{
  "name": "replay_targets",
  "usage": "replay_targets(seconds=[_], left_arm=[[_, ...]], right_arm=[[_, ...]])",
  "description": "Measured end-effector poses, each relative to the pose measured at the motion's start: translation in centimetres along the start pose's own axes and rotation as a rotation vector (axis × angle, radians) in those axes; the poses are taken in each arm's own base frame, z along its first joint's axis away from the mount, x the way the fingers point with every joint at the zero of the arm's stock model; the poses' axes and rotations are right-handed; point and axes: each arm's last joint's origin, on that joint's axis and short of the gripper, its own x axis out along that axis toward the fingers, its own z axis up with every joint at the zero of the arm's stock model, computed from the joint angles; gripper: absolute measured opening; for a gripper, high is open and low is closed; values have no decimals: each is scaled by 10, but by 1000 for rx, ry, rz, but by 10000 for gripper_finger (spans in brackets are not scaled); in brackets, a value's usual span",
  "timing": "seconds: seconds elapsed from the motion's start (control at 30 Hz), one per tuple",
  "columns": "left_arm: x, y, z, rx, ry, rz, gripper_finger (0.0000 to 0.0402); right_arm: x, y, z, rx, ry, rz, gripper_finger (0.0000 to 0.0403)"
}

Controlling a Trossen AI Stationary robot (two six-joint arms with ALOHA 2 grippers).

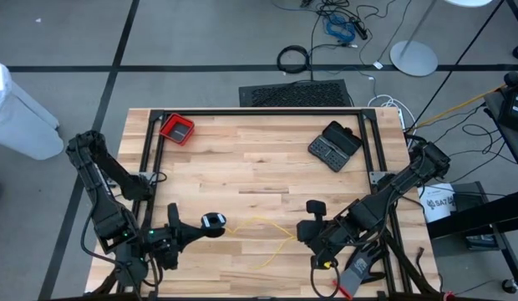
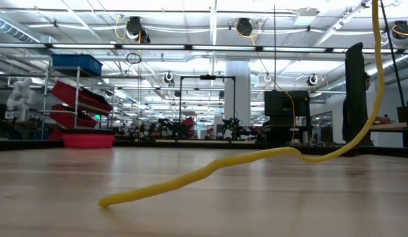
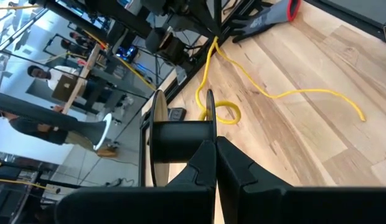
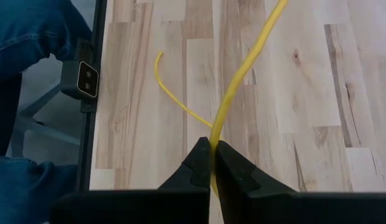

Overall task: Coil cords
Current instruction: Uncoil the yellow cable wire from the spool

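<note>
Here, a thin yellow cord (image 1: pixel 261 227) trails across the near half of the wooden table (image 1: pixel 259 159), running from a black spool (image 1: pixel 211 221) on the left to the right gripper (image 1: pixel 324 262) near the front edge. One end of the cord wraps loosely beside the spool's flange, seen in the left wrist view as a small yellow loop (image 3: pixel 225 112). The left gripper (image 3: pixel 215 163) is clenched on the black spool's hub (image 3: pixel 180 134), holding it well above the boards. The right gripper (image 4: pixel 213 163) is pinched tight on the yellow cord (image 4: pixel 243 71), which rises away from its fingertips while a thinner stretch curls off over the planks. At table height, the cord (image 2: pixel 210 171) snakes over the wood and climbs out of frame. A grey-black glove (image 1: pixel 359 266) lies by the right arm. Farther back sit a red tray (image 1: pixel 177 129) and a black case (image 1: pixel 335 145).
</note>
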Motion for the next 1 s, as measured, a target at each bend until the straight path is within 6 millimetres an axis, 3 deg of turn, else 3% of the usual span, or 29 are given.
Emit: replay_targets(seconds=[0.8, 1.0], left_arm=[[15, 16, 29, -140, -231, -117, 0], [15, 17, 30, -147, -242, -125, 0]], right_arm=[[0, 0, 0, -18, -1, 0, 0], [0, 2, 6, 63, -78, -10, 10]])
